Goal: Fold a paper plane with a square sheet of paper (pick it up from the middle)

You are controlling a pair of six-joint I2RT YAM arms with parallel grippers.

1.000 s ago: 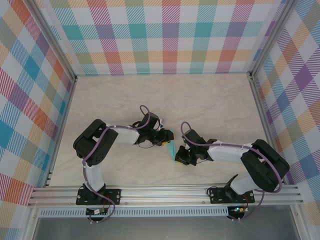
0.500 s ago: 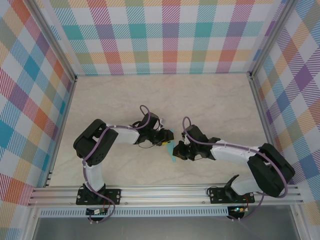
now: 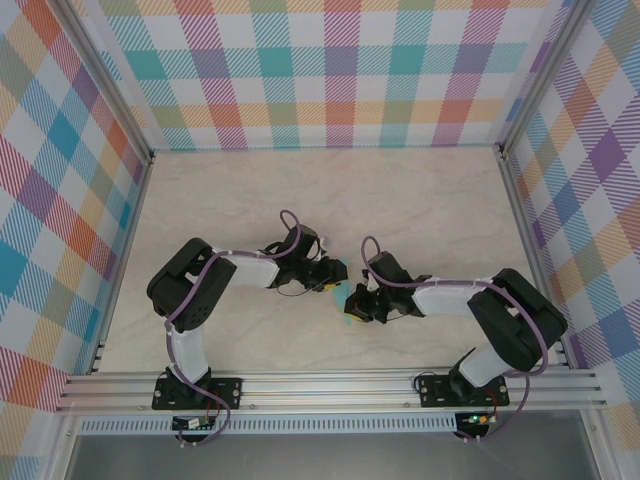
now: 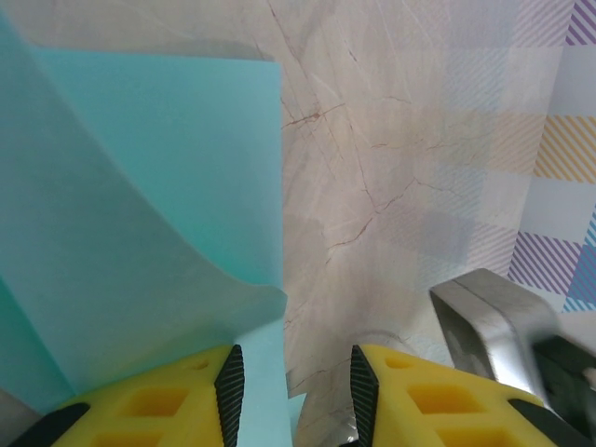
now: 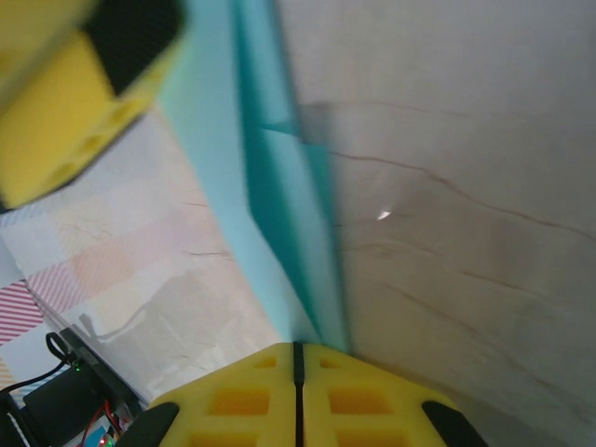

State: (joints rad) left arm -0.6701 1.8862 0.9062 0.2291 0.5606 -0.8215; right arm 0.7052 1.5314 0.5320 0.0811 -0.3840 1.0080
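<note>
Marbled table (image 3: 300, 190), plaid walls (image 3: 340, 70); right hand (image 5: 298, 358) shut and pressing on paper (image 4: 158, 186), left hand (image 4: 291, 372) agape.

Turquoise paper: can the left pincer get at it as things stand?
Probably yes: the left pincer stands open right against the turquoise paper, whose edge reaches into its gap, with nothing between. The right pincer, shut, slides along another part.

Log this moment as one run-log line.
left pincer: open beside turquoise paper | right pincer: shut, pressing on turquoise paper | turquoise paper: partly folded, between both pincers | plane: not yet finished
</note>
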